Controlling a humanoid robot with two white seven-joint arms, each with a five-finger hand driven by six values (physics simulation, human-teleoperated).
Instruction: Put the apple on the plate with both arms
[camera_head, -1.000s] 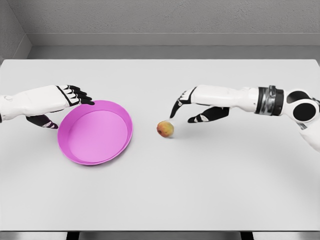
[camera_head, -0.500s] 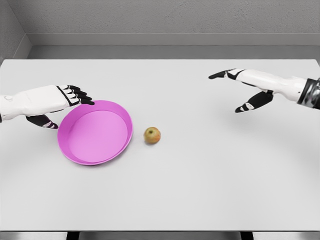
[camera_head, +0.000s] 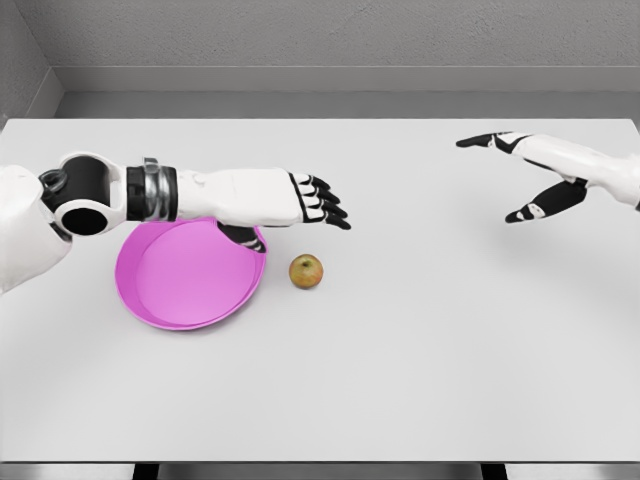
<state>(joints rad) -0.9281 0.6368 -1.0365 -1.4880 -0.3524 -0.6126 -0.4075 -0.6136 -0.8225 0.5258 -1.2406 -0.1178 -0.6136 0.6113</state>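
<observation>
apple (camera_head: 306, 271) on the table (camera_head: 400, 380) mid-left, just right of the plate (camera_head: 180, 290) | my left hand (camera_head: 300, 202) has swung over the plate, fingers extended, empty | right hand (camera_head: 535, 175) withdrawn far-right, open, empty | I judge handover to left

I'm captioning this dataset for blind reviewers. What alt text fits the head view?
A small apple sits on a white table just right of a pink plate, not on it. The robot's left hand reaches over the plate's far edge, fingers extended above and behind the apple, holding nothing. The right hand hangs open at the far right.
</observation>
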